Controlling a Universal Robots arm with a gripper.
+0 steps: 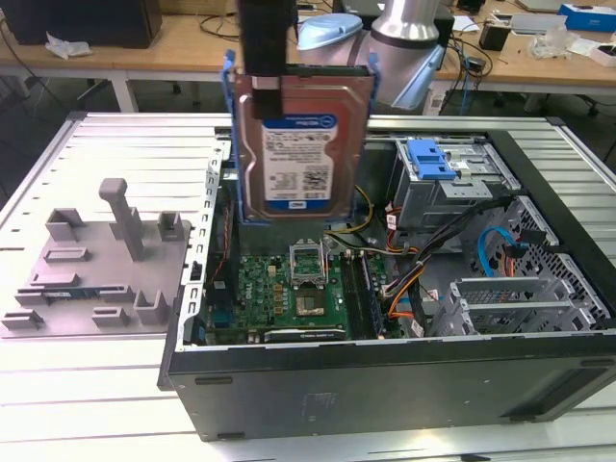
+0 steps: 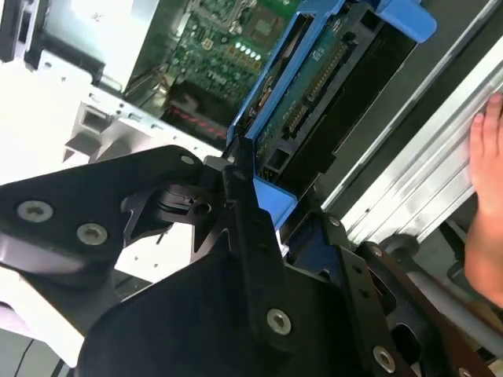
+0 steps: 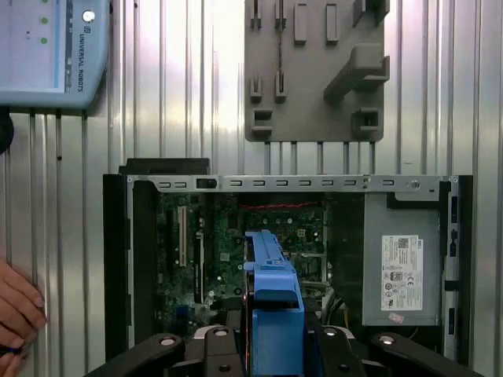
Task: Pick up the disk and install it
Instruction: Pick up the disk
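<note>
A silver table [image 1: 106, 144] of ribbed metal slats lies in the foreground of the exterior view. Behind it stand wooden desks [image 1: 178, 48] on white legs [image 1: 123, 91], with papers [image 1: 65, 45] and a blue box [image 1: 587, 16] on top. Under the desks, the floor [image 1: 48, 91] is dark.

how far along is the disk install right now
Done: the pick-up. The disk is lifted and hangs upright above the open computer case, apart from the grey stand. In hand: the claw grips the disk by its blue frame. Left: the install itself, since the disk is not yet in the grey drive cage.
</note>
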